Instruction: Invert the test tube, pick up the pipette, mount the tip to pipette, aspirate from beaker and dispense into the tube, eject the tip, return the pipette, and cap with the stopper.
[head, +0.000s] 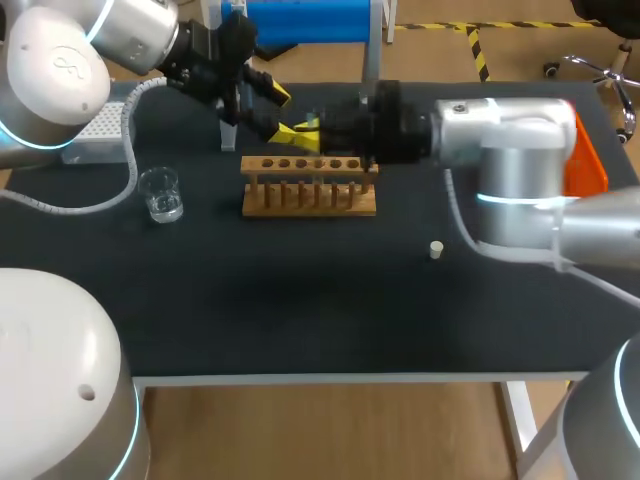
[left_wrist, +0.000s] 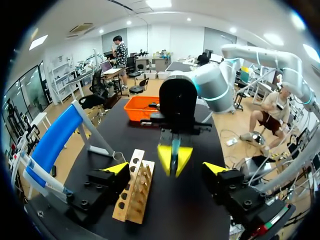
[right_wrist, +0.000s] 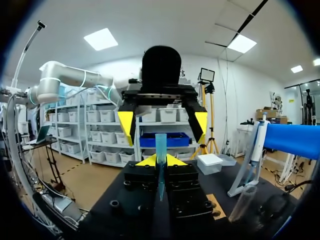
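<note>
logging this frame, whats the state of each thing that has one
tube: held clear of table
right gripper: shut on tube
left gripper: open, facing tube
rack: holes empty
beaker: upright on table
stopper: loose on table
pipette: hanging on stand

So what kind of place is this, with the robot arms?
Most likely a robot lab set up for a chemistry exercise. On the table stand a wooden test tube rack and a glass beaker, and the right gripper holds a bluish tube.
</note>
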